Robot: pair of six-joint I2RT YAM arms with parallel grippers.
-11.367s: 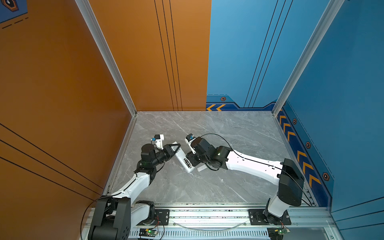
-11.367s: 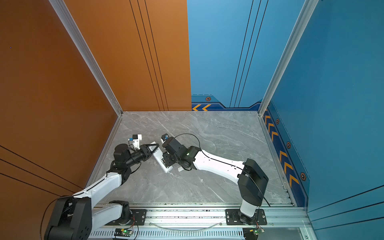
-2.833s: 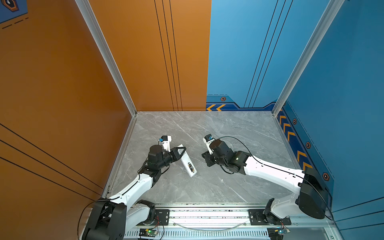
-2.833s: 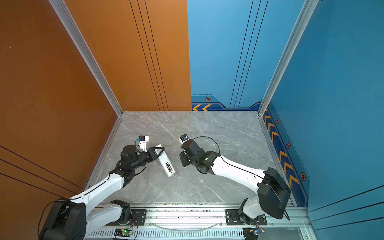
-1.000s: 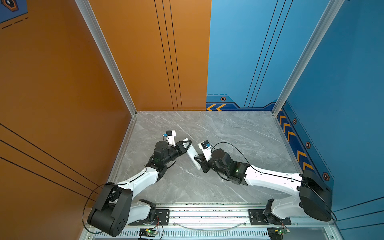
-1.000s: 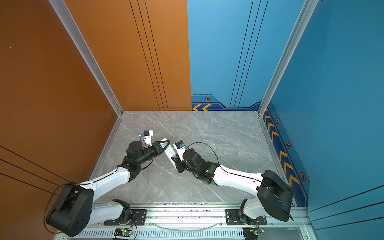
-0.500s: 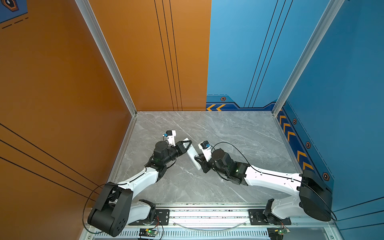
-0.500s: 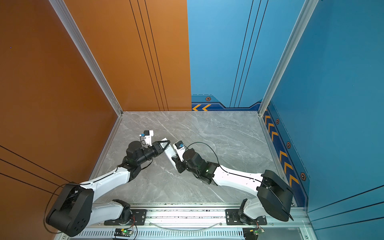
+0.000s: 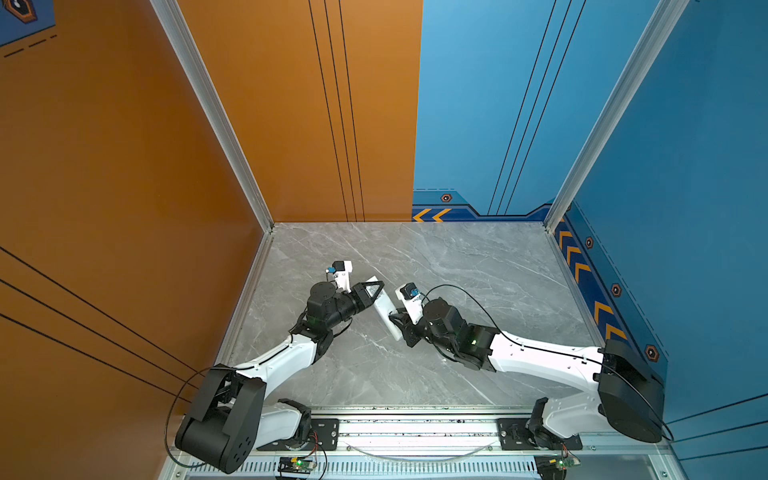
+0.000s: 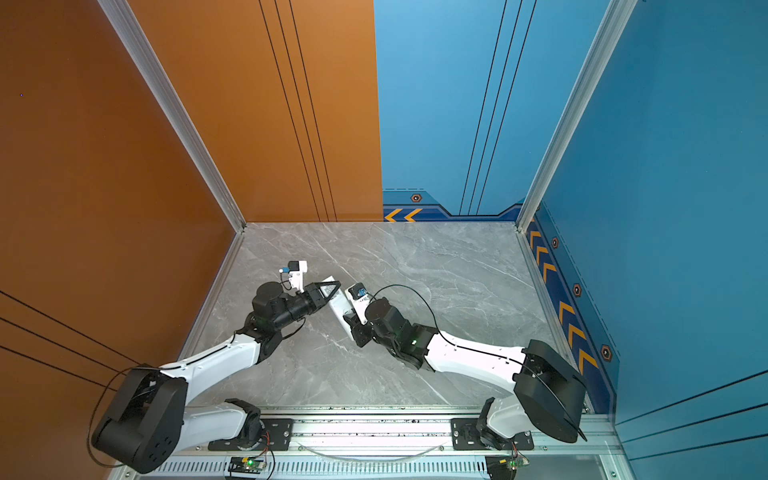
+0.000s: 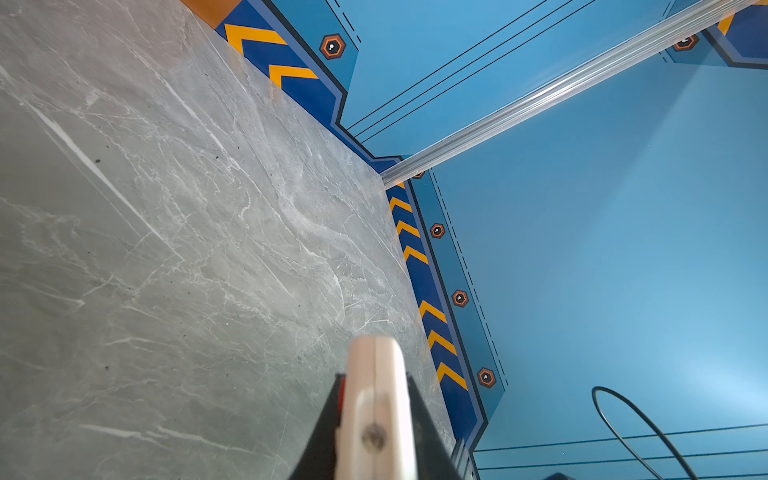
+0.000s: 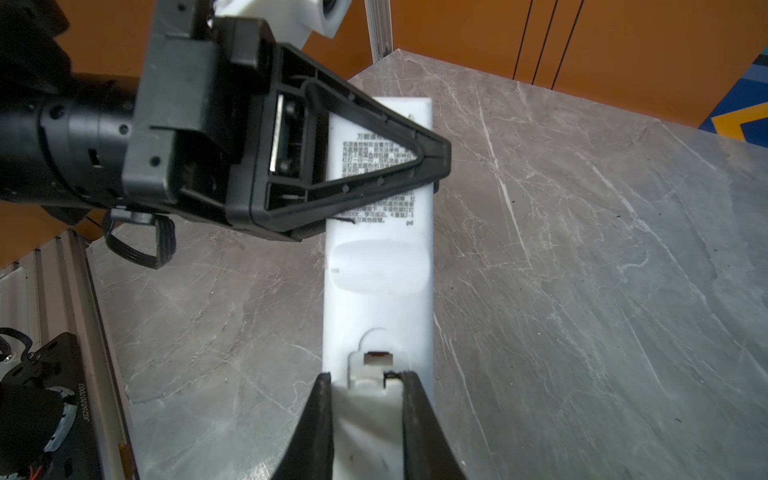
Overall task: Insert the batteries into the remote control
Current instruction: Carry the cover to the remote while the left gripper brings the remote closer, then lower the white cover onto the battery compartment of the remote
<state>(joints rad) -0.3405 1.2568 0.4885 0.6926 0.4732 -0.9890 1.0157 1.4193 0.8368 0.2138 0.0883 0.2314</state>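
Observation:
The white remote control (image 9: pixel 384 307) (image 10: pixel 338 305) is held off the grey tabletop with its plain back and printed text facing up (image 12: pixel 378 270). My left gripper (image 9: pixel 377 287) (image 10: pixel 336 286) (image 12: pixel 440 162) is shut on its far end, and the remote's edge shows between the dark fingers (image 11: pixel 374 382). My right gripper (image 9: pixel 395 322) (image 10: pixel 351 324) (image 12: pixel 363 378) sits at the remote's near end, shut on the white battery cover (image 12: pixel 368 411) just behind the latch. The batteries are out of view.
Grey marble tabletop (image 9: pixel 478 270), with an orange wall (image 9: pixel 124 208) on the left and blue walls (image 9: pixel 665 208) at the back and right. An aluminium rail (image 9: pixel 415 428) with both arm bases runs along the front. A black cable (image 9: pixel 465 293) loops over the right arm.
Since about three seconds ago the left arm carried the remote farther and to the right, and the right gripper came in to its near end. Nothing moved in the last second.

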